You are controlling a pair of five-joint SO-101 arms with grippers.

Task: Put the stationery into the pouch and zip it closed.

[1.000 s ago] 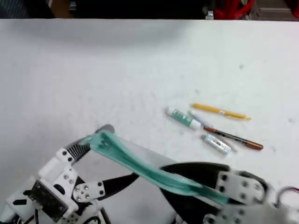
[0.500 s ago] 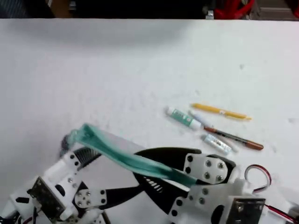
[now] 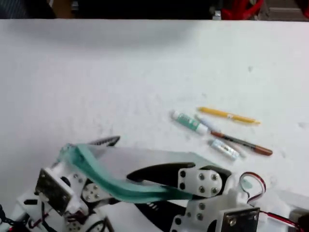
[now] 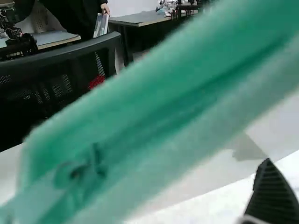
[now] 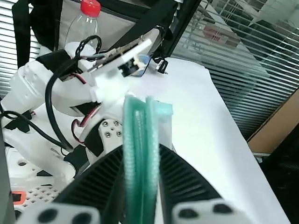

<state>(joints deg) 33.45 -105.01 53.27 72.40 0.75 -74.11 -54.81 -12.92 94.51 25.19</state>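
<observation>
Pouch [image 3: 145, 157] hangs lifted near the stationery [image 3: 193, 124], my side of it. Looks soft, light, floppy; I'd grip the stiffer zipper band [image 5: 140, 135]. Right gripper [image 5: 141, 156] clamped on that band, stationery end; left gripper [image 3: 84, 152] far end, grip unclear.

A white, matte table [image 3: 120, 63] spreads across the high view. Five pieces of stationery lie loose in a cluster at about 4 o'clock from the table's middle. A yellow plastic pen [image 3: 227, 115] lies at the cluster's 12 o'clock edge. A white tube with green bands [image 3: 188, 122] sits at 9 o'clock, with a pale, slim pen [image 3: 203, 121] just beside it. A long brown pen [image 3: 241, 143] runs out toward 4 o'clock, and a short silver-and-white stick [image 3: 223, 148] rests at 6 o'clock, close against it. A small dark speck [image 3: 249, 69] marks the tabletop at 1 o'clock, well apart from the cluster.
</observation>
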